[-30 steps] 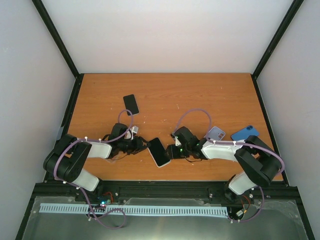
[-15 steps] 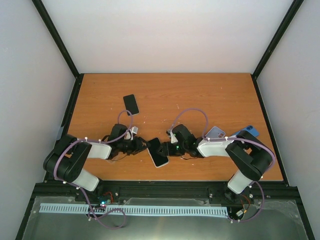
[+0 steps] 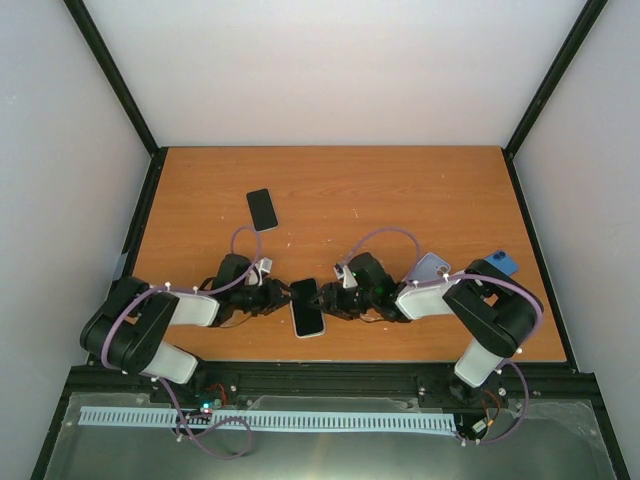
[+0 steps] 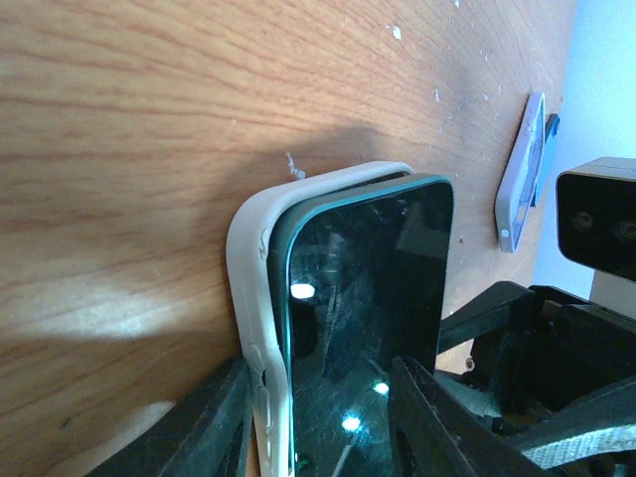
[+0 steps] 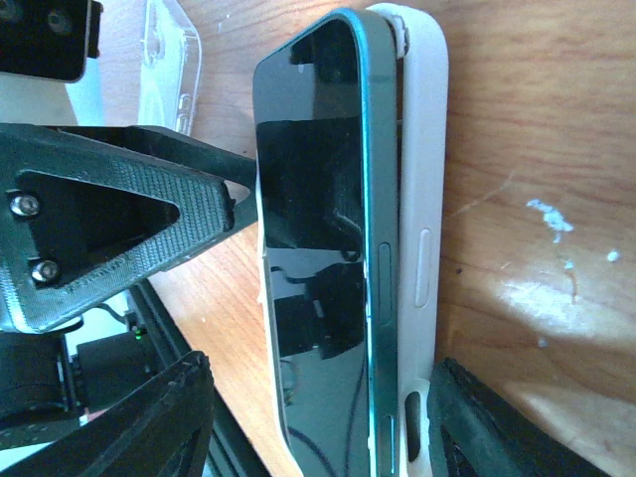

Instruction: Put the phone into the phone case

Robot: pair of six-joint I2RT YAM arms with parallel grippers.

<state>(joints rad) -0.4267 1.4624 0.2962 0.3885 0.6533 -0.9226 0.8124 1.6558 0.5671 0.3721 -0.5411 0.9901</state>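
Observation:
The phone, dark glass with a teal rim, lies near the table's front edge, partly sunk in a white phone case. In the right wrist view the phone stands proud of the case along one long side. My left gripper is part open at the left long side, one finger by the case, the other by the glass. My right gripper straddles the right long side, open, with a gap between one finger and the phone.
A second black phone lies farther back on the left. A lilac case and a blue case lie at the right, by the right arm. A clear case lies beside the left gripper.
The phone in its case has turned from slanted to nearly square with the table edge and slid left. My right gripper has moved left over its right long side and opened wider.

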